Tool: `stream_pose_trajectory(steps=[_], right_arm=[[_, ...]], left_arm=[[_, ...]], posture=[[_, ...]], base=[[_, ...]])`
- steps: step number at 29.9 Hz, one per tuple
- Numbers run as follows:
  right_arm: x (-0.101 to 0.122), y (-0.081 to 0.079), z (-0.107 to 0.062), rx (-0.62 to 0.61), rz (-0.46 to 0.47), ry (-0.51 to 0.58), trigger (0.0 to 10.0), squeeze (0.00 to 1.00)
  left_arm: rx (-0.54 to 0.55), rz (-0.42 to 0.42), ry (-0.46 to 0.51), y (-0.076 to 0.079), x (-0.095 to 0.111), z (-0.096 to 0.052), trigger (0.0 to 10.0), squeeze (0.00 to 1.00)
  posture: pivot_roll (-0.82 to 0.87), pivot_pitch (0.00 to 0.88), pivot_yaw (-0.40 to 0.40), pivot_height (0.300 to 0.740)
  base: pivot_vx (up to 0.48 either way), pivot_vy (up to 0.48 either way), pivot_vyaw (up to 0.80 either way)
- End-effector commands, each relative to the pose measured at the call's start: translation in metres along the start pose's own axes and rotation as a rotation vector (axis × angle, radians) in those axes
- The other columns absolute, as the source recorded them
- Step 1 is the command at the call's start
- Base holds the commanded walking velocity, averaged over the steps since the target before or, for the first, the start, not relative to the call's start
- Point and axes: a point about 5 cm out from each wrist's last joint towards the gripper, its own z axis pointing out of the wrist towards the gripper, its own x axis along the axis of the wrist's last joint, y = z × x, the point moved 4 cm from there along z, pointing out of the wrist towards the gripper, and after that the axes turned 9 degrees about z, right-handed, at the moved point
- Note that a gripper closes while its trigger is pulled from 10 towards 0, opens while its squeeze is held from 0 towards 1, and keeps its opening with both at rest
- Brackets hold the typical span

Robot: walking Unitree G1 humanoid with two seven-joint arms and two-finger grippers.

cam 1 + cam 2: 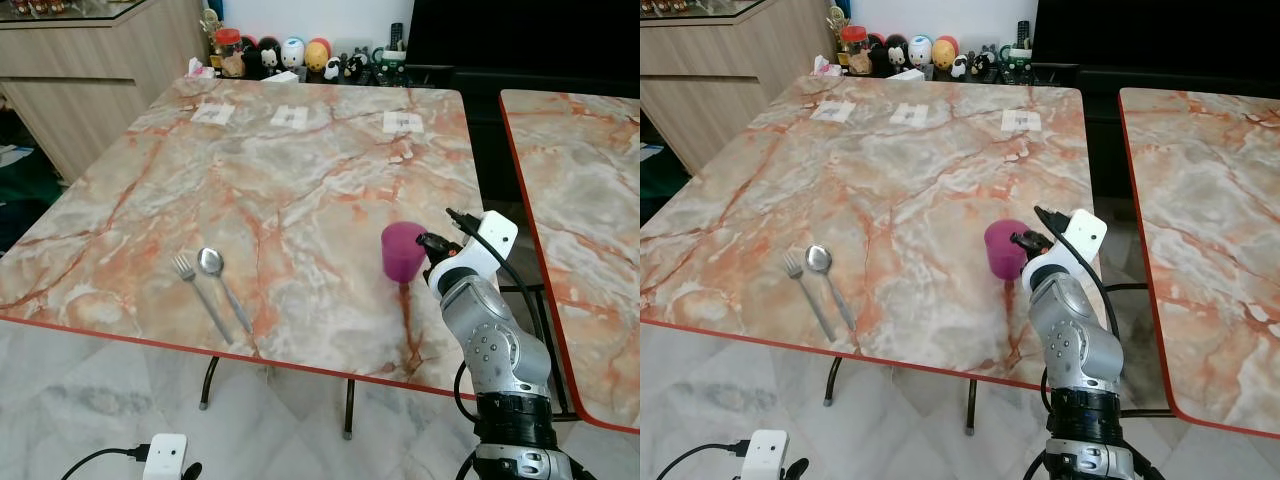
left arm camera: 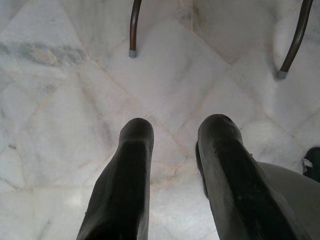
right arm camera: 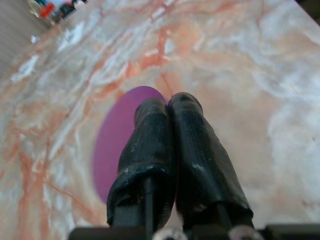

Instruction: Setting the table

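The marble counter [image 1: 300, 190] is stretching out ahead, a purple cup [image 1: 402, 251] sitting upright near its right edge, a spoon [image 1: 222, 283] and fork [image 1: 198, 294] lying side by side near the front-left. The right gripper [image 3: 168, 107] is pressing its fingers together, pinching the cup's rim. Risk here, I'd say: a gripper dragging that cup could skid it off the edge. The left gripper [image 2: 172, 130] is hanging over the floor, fingers apart, empty.
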Motion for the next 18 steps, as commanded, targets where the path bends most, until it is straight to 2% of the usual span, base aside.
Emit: stream_pose_trajectory(steps=[1,2,3,4,7,8,9,14,15,18], right_arm=[[0.006,-0.007,-0.001,0.033,0.018,0.036,0.0,0.0],[0.006,-0.009,-0.002,0.044,0.023,0.036,0.0,0.0],[0.004,-0.01,-0.003,0.052,0.023,0.032,1.0,0.0],[0.003,-0.011,-0.003,0.058,0.029,0.033,0.0,0.0],[0.002,-0.013,-0.005,0.067,0.033,0.04,0.0,0.0],[0.003,-0.014,-0.005,0.074,0.018,0.054,5.6,0.0],[0.003,-0.015,-0.006,0.081,0.003,0.064,10.0,0.0],[-0.005,-0.012,-0.005,0.074,0.011,0.039,10.0,0.0],[-0.011,-0.003,-0.005,0.023,0.001,0.011,10.0,0.0],[-0.014,0.005,-0.005,-0.015,0.016,0.005,10.0,0.0]], left_arm=[[-0.006,0.008,-0.035,0.001,-0.009,-0.002,10.0,0.0],[-0.006,0.009,-0.035,0.001,-0.009,-0.002,10.0,0.0],[-0.007,0.009,-0.035,0.001,-0.009,-0.002,10.0,0.0],[-0.007,0.01,-0.035,0.001,-0.009,-0.002,10.0,0.0],[-0.007,0.01,-0.036,0.002,-0.01,-0.002,10.0,0.0],[-0.008,0.011,-0.036,0.002,-0.01,-0.003,10.0,0.0],[-0.009,0.012,-0.038,0.002,-0.01,-0.003,10.0,0.0],[-0.013,0.013,-0.04,0.004,-0.011,-0.003,10.0,0.0],[-0.014,0.012,-0.039,0.004,-0.011,-0.003,10.0,0.0],[-0.015,0.011,-0.038,0.004,-0.011,-0.003,10.0,0.0]], posture=[[-0.03,0.093,0.035,0.74],[-0.03,0.095,0.035,0.74],[-0.04,0.094,0.035,0.74],[-0.04,0.094,0.034,0.74],[-0.03,0.095,0.034,0.74],[-0.04,0.094,0.034,0.74],[-0.04,0.094,0.034,0.74],[-0.04,0.095,0.033,0.74],[-0.04,0.095,0.032,0.74],[-0.04,0.096,0.032,0.74]], base=[[0.0,0.0,0.0],[0.0,0.0,0.0],[0.0,0.0,0.0],[0.0,0.0,0.0],[0.0,0.0,0.0],[0.0,0.0,0.0],[0.0,0.0,0.0],[0.0,0.0,0.0],[0.0,0.0,0.0],[0.0,0.0,0.0]])
